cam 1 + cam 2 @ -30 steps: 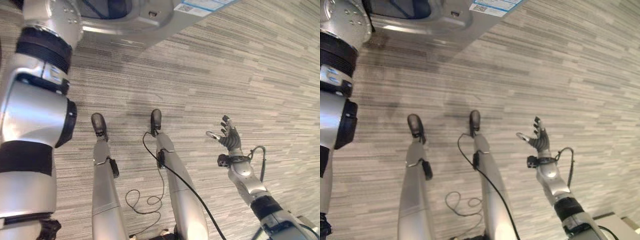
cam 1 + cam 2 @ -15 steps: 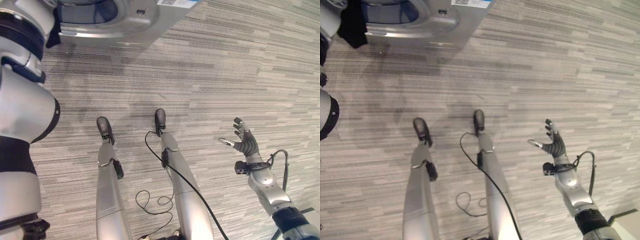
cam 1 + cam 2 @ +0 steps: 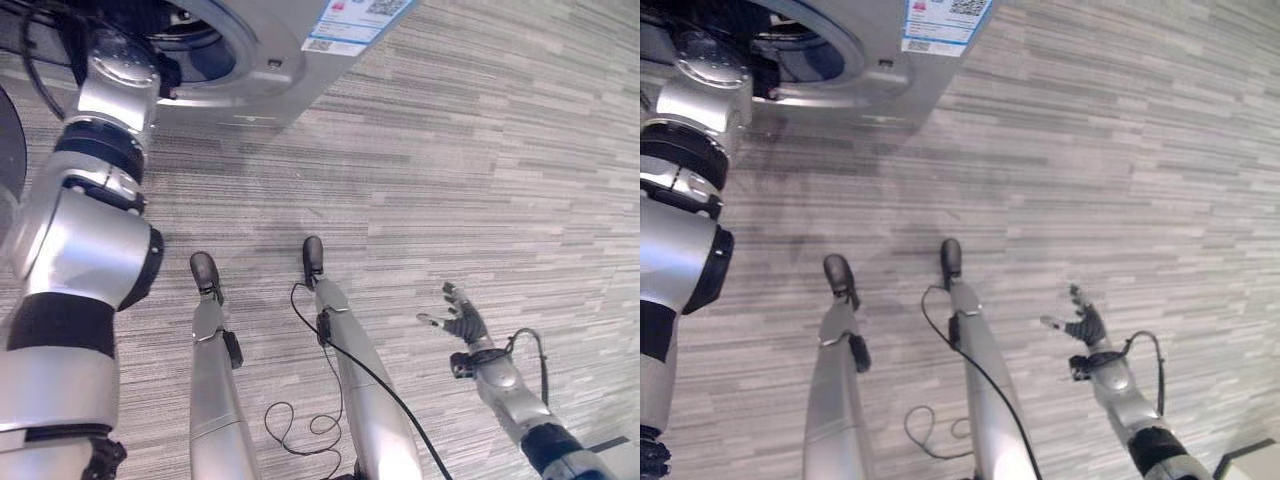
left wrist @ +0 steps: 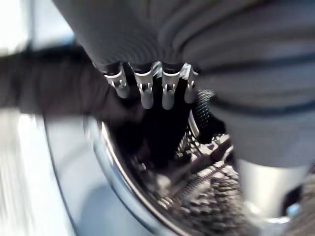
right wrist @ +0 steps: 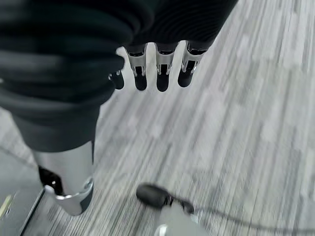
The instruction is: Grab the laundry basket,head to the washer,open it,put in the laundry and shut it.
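Currently left hand (image 4: pixel 152 91) reaches into the open washer (image 3: pixel 250 50) drum, fingers straight over dark laundry (image 4: pixel 157 132) just past the tips (probably pushing it deeper so the door can shut). Right hand (image 3: pixel 462 322) hangs spread wide over the floor (image 3: pixel 480 150), holding nothing.
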